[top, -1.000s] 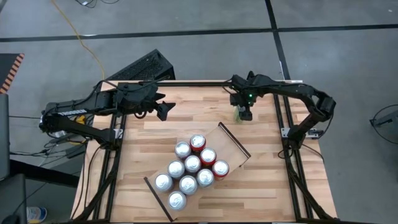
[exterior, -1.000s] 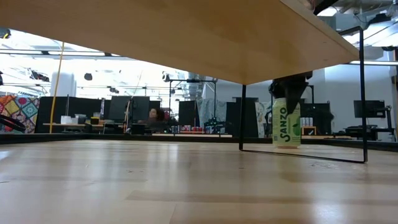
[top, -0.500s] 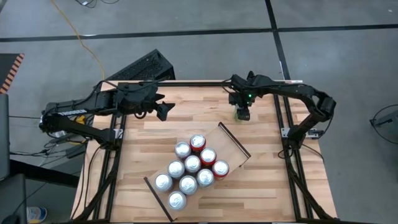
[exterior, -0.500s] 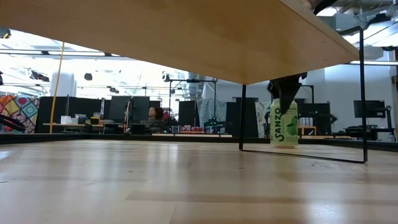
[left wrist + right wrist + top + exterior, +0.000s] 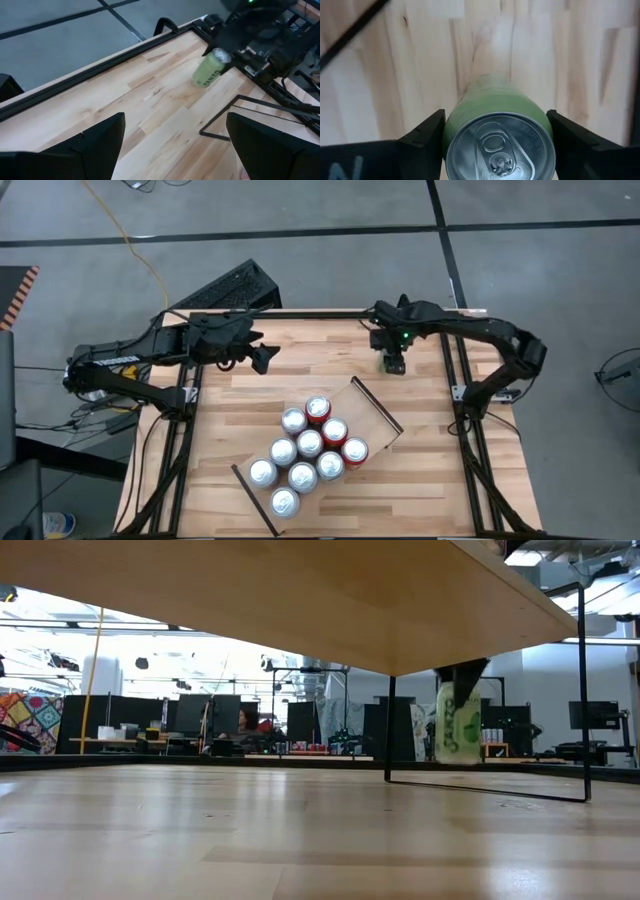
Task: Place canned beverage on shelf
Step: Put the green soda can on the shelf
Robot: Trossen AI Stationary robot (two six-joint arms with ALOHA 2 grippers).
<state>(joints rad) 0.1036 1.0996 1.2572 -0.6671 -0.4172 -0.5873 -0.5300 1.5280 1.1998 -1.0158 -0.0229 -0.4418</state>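
Nearing completion: ten cans (image 5: 303, 452) were already stood on the shelf (image 5: 370, 412).
An eleventh, the green can (image 5: 499, 135), was clasped between the right gripper (image 5: 394, 361)'s fingers at the table's far edge, seemingly lifted, still to be carried across.

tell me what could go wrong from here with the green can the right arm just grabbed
1. The right gripper holds the green can only near its top, and the can looks lifted; it could swing or slip.
2. The shelf already carries ten cans, so the free space at its far end is tight; a nudge could topple neighbours.
3. The shelf's black end strip lies on the way and could catch the can.
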